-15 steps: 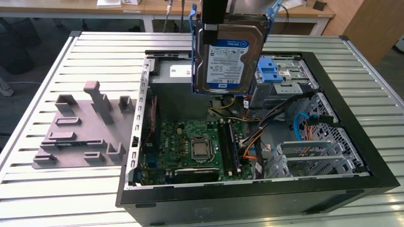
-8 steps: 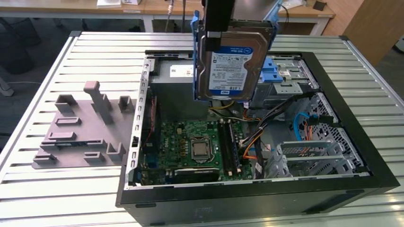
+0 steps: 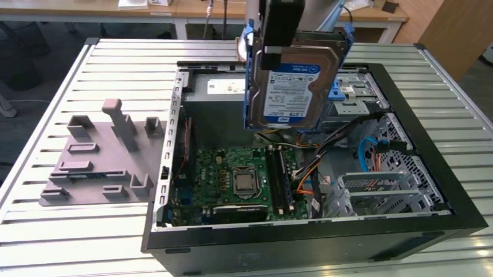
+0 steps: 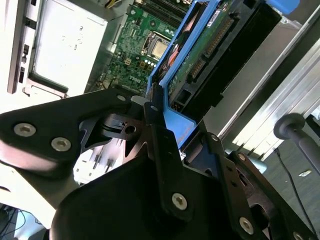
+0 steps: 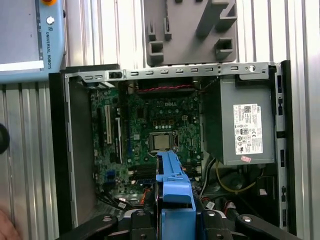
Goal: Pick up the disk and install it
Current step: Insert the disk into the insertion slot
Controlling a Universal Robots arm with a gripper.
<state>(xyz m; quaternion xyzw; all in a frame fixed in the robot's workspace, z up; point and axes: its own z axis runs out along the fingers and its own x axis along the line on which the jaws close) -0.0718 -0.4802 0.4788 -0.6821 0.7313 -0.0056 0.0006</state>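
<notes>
Gripper: you see the gripper [image 3: 271, 57] at the upper centre of the exterior view, hanging above the open computer case [image 3: 308, 245].
Jaws: pinching the disk [image 3: 297, 86]; in the second wrist view the black fingers [image 4: 159, 140] sit on either side of its blue rail.
Disk: it hangs upright in the air, label facing the camera in the exterior view, its upper part between the jaws and the rest below them.
Disk, underside: in the second wrist view your disk [image 4: 197, 52] shows its green circuit board and connector edge.
Disk, edge-on: in the first wrist view the blue rail of the disk [image 5: 172, 185] runs out from the gripper over the motherboard [image 5: 160, 115].
Below the disk: the motherboard with its CPU socket [image 3: 245, 182], clear of the disk.
Power supply: the grey box with a white sticker [image 5: 245, 130] lies inside the case, beside the motherboard.
Drive bay: a silver bay with a blue latch [image 3: 356, 97] is just to the exterior view's right of the disk.
Table: a slatted metal top [image 3: 46, 231] carries a grey fixture plate [image 3: 92, 167] at the exterior view's left.
</notes>
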